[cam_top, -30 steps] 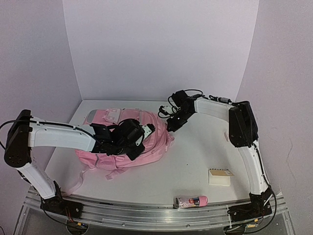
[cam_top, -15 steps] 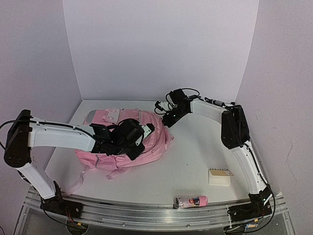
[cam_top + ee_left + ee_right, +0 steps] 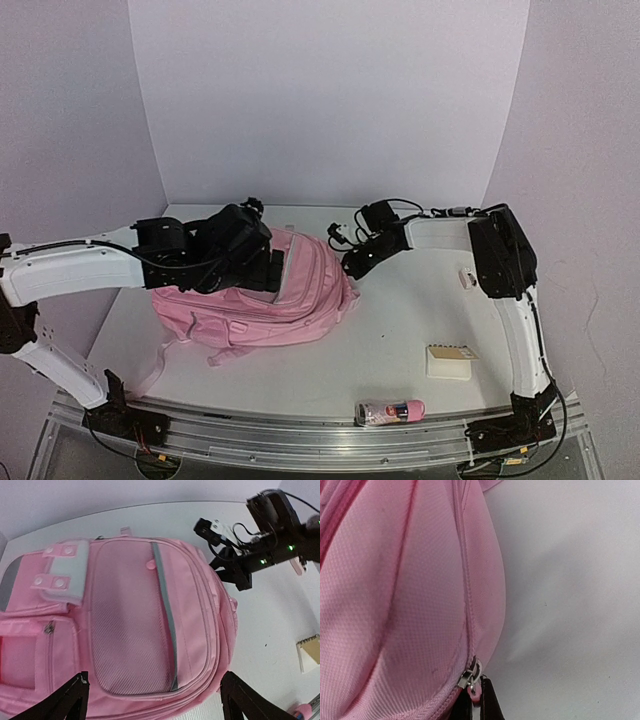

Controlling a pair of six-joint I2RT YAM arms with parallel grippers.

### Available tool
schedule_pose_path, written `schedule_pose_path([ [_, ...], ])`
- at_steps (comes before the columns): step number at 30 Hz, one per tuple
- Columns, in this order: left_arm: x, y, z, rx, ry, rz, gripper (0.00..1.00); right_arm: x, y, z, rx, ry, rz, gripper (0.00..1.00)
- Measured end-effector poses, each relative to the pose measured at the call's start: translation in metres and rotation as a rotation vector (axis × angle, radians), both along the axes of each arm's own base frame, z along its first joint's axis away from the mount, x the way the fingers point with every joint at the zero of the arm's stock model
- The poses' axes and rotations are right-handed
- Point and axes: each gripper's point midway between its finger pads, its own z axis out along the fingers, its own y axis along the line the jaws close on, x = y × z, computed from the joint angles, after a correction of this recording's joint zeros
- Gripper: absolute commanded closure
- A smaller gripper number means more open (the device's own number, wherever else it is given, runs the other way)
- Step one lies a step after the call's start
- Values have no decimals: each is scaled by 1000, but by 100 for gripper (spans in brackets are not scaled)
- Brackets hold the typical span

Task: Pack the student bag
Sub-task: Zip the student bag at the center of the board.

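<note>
The student bag, a big soft pink backpack, lies flat on the white table with its front pockets up. My left gripper hovers over the bag's upper part. It is open, its two black fingertips wide apart on either side of the mesh front pocket, holding nothing. My right gripper is at the bag's right edge. In the right wrist view it is shut on the small pink zipper pull hanging from the metal slider of the bag.
A tan-topped notepad lies at the right front of the table, also seen in the left wrist view. A pink bottle rests on its side at the front edge. A small white item sits by the right arm.
My left gripper has let go of the bag, opened wide and risen back toward the left. My right gripper has come down to the bag's right edge at the zipper.
</note>
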Motion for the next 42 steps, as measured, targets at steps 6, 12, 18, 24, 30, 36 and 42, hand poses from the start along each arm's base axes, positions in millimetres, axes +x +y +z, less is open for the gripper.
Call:
schedule_pose_path([
  [6, -45, 94, -17, -280, 208, 479, 1, -27, 3, -1, -15, 3, -1, 100],
  [12, -87, 177, -79, -244, 312, 911, 0, -78, 15, -3, -32, 37, 16, 100],
  [18, -85, 224, -73, -427, 197, 1047, 0, -131, 33, -7, -32, 81, 50, 100],
  [24, -46, 231, -78, -577, 153, 1061, 1, -169, 48, -10, -18, 119, 64, 100],
  [30, 22, 231, -111, -561, 227, 1067, 1, -182, 55, -10, -2, 149, 47, 100],
  [36, 88, 207, -111, -553, 201, 894, 0, -185, 59, -8, 10, 164, 28, 100],
  [42, 164, 165, -106, -524, 157, 669, 1, -180, 57, -10, 0, 162, -32, 100],
])
